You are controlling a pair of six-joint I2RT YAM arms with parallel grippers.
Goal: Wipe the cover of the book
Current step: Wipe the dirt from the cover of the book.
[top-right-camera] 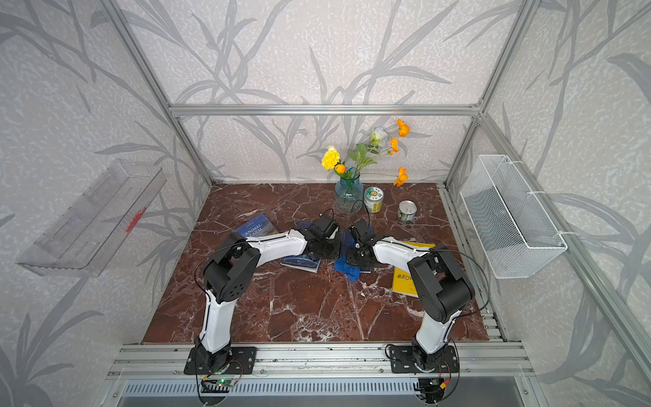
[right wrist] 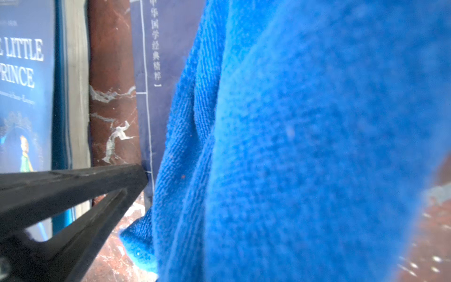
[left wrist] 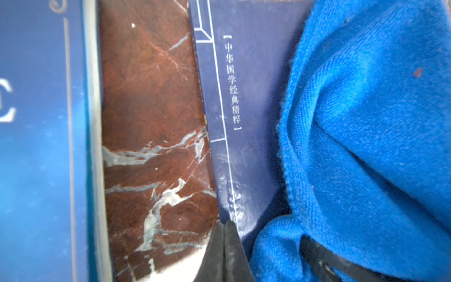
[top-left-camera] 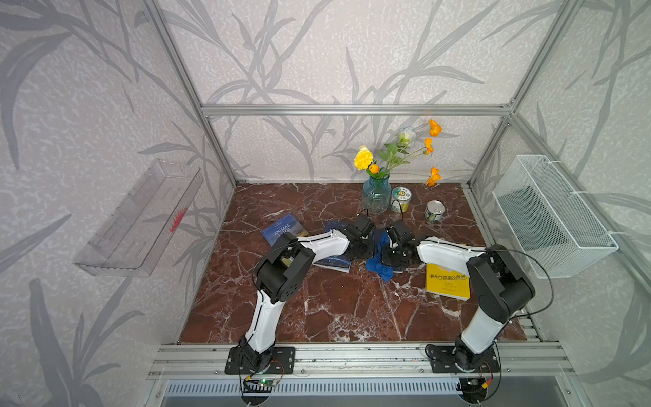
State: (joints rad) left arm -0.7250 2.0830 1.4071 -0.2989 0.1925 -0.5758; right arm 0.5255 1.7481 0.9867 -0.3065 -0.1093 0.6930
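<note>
We have the dark navy paperback book with white Chinese lettering (left wrist: 246, 97) lying flat on the red-brown marble tabletop (left wrist: 151, 109), with both arms meeting over it. Our left gripper (left wrist: 224, 244), jaws pressed together and empty, bears on the book's edge, apparently to pin it against sliding. Our right gripper (top-left-camera: 391, 255) seems clamped on the blue terry cloth (left wrist: 366, 122), bunched over the half of the book away from that edge, ready to wipe.

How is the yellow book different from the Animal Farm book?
The yellow book has a bright yellow cover; the Animal Farm book is dark blue. The yellow book's title is Chinese, the Animal Farm book's English. The yellow book lies nearer the front, the Animal Farm book farther back. Both lie flat on the table.
</note>
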